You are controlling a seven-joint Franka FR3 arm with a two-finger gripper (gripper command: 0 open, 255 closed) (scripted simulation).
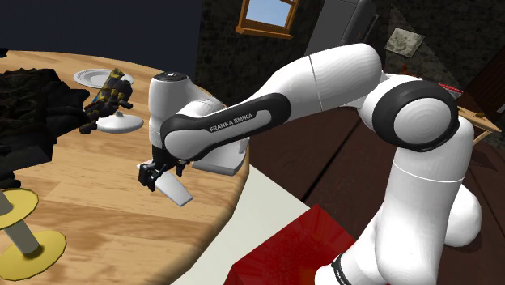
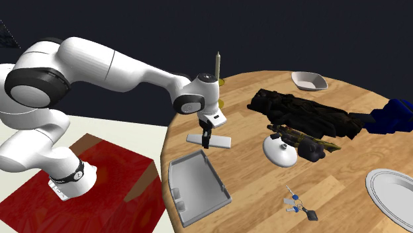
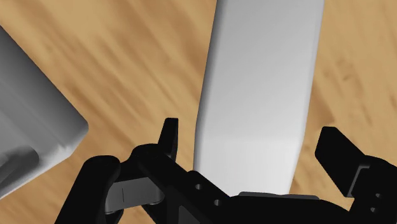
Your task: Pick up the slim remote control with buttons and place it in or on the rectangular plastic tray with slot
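The remote (image 1: pixel 176 193) is drawn as a plain white slim slab lying flat on the round wooden table (image 1: pixel 105 219). My gripper (image 1: pixel 152 180) is down over one end of it. In the wrist view the remote (image 3: pixel 261 95) runs between my black fingers (image 3: pixel 168 137), with a small gap on each side, so the gripper (image 3: pixel 251 149) is open and holds nothing. The grey rectangular tray (image 2: pixel 196 187) lies at the table edge, close to the remote (image 2: pixel 220 141) and the gripper (image 2: pixel 206 144). A corner of the tray (image 3: pixel 32 127) lies just beside the remote. My forearm partly hides the tray (image 1: pixel 220 160).
A dark bulky object (image 2: pixel 304 112) lies across the table's middle, with a white dome-shaped piece (image 2: pixel 281 151) and keys (image 2: pixel 298 205) nearby. A candle (image 2: pixel 217 66), a white bowl (image 2: pixel 309 81) and a plate (image 2: pixel 390 188) stand around the rim. A yellow candlestick stands at the shoulder view's lower left.
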